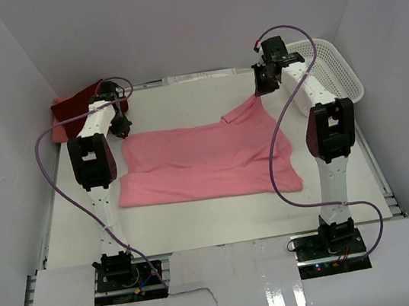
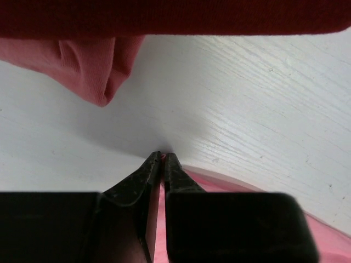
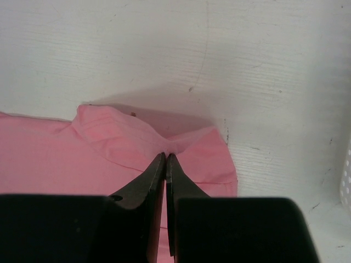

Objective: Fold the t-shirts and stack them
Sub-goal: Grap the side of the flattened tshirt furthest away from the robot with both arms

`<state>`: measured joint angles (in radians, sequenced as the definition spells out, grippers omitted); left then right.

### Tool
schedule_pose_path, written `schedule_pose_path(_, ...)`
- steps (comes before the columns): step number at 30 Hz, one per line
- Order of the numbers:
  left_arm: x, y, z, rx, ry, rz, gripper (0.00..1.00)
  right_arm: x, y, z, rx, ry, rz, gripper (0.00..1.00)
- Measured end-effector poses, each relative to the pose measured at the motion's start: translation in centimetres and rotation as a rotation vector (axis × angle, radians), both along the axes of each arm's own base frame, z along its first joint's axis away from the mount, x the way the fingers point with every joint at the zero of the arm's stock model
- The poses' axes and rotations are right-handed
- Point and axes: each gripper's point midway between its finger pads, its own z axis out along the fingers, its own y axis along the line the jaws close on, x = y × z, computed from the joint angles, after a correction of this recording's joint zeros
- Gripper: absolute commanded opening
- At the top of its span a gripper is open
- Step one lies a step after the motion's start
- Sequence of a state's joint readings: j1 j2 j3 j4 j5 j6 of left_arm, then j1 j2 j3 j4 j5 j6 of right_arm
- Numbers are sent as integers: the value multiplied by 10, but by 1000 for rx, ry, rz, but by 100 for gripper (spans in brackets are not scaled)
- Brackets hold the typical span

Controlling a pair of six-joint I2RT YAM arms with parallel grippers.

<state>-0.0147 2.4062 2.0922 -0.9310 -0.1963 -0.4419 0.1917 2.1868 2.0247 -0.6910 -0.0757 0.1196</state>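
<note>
While left end effector [image 2: 163, 155] and right end effector [image 3: 165, 156] clamp pink t-shirt [image 1: 206, 164] (flat) | basket [image 1: 344, 74] sits far-right

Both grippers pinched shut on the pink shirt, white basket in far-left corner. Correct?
No: the white basket is in the far-right corner, per the top external view. Left gripper and right gripper are both pinched shut on the pink shirt.

The light pink t-shirt [image 1: 206, 164] at frame centre is plain, on a white worktop [image 1: 200, 227]. A dark maroon t-shirt [image 1: 74, 105] lies at upper left, with a salmon pink t-shirt [image 2: 93, 66] under it in the left wrist view. The mesh basket [image 1: 339, 75] at upper right is white, the left claw [image 2: 163, 157] and right claw [image 3: 165, 158] black, the cables [image 1: 39, 156] purple.
</note>
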Motion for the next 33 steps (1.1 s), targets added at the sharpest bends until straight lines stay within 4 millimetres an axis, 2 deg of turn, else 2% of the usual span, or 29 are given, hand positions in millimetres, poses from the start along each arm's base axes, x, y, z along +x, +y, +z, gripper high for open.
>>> schedule_pose_path(1,0,0,0,1,0,-3,16,0,0,0,0,1,0,8)
schedule_pose_path(3,0,-1,0,1,0,-4,5,0,0,0,2,1,1,8)
schedule_pose_path(5,0,-1,0,0,0,-7,0,0,0,0,2,2,2,8)
schedule_pose_path(11,4,-4,4,-13,-2,-17,0,0,1,2,5,-1,3,8)
schedule_pose_path(20,20,-6,25,-23,-60,-25,0,19,6,41,31,-98,9,8)
schedule_pose_path(28,26,-6,36,-21,-86,-29,0,19,5,41,32,-99,9,8)
schedule_pose_path(33,37,-7,55,-22,-135,-35,0,19,-2,41,31,-96,-3,8)
